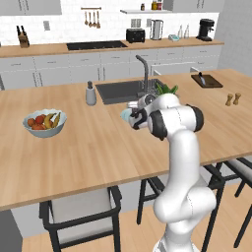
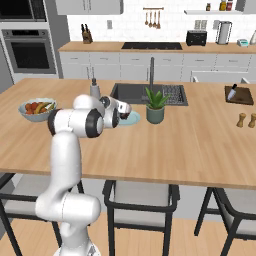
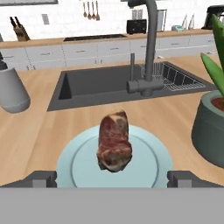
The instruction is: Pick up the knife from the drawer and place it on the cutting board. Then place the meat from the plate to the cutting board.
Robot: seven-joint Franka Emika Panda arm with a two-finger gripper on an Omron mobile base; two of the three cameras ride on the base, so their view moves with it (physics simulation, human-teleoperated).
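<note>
The reddish-brown meat [image 3: 114,141] stands on the pale blue plate [image 3: 74,162], close in front of my gripper [image 3: 113,178]. Its fingertips [image 3: 41,178] are spread wide, one at each side of the plate, holding nothing. From the base, the gripper [image 1: 130,117] [image 2: 125,109] hovers low over the plate [image 1: 123,114] [image 2: 133,120], just in front of the sink. The dark cutting board [image 1: 206,80] [image 2: 239,95] lies far right on the island with the knife [image 1: 201,77] [image 2: 231,91] on it. A white drawer [image 1: 197,68] seems pulled out behind the island.
A potted plant [image 2: 155,106] [image 3: 210,122] stands right of the plate. The sink [image 3: 109,87] and its tall tap [image 3: 148,48] lie beyond it. A grey soap dispenser [image 2: 94,89] and a fruit bowl [image 1: 44,122] sit to the left; two small shakers [image 2: 247,120] stand near the board.
</note>
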